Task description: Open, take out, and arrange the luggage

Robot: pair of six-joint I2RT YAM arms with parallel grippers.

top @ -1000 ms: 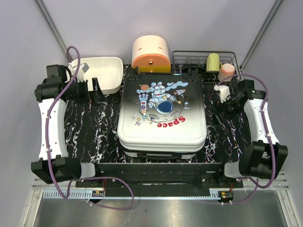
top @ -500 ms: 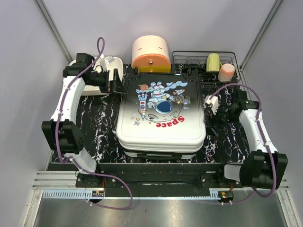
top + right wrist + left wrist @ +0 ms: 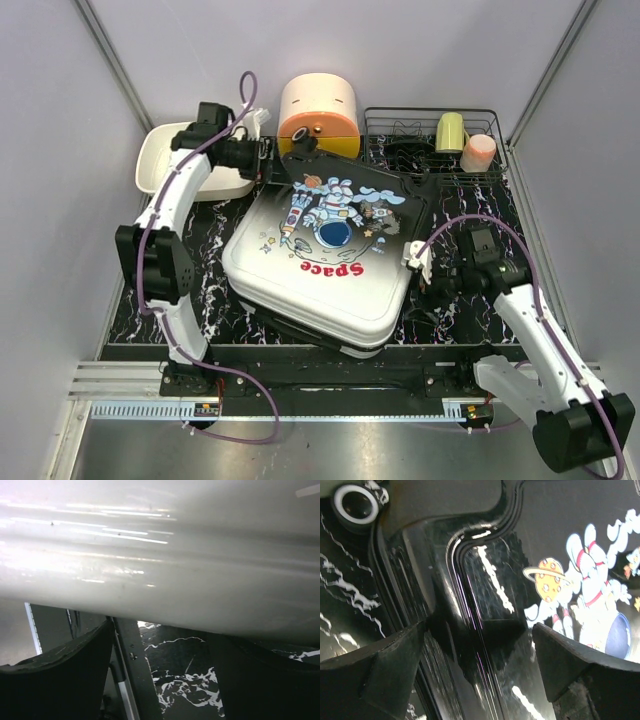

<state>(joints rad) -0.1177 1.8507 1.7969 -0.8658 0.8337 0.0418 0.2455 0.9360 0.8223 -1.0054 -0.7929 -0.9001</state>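
We note suitcase (image 3: 320,255) closed, lying flat mid-counter (image 3: 460,190), skewed, astronaut side up. Left claw (image 3: 268,160) at its far-left corner, fingers spread wide, nothing clamped. Right claw (image 3: 415,262) at its right edge, likewise spread wide, holding nothing.

Suitcase (image 3: 320,250) skewed mid-table (image 3: 470,200). Tray (image 3: 160,165) behind-left, cylindrical box (image 3: 320,115) directly behind, wire rack (image 3: 400,112) behind-right holding two cups (image 3: 451,132). Left gripper (image 3: 268,165) at suitcase's far-left corner, right gripper (image 3: 418,262) at its right edge.
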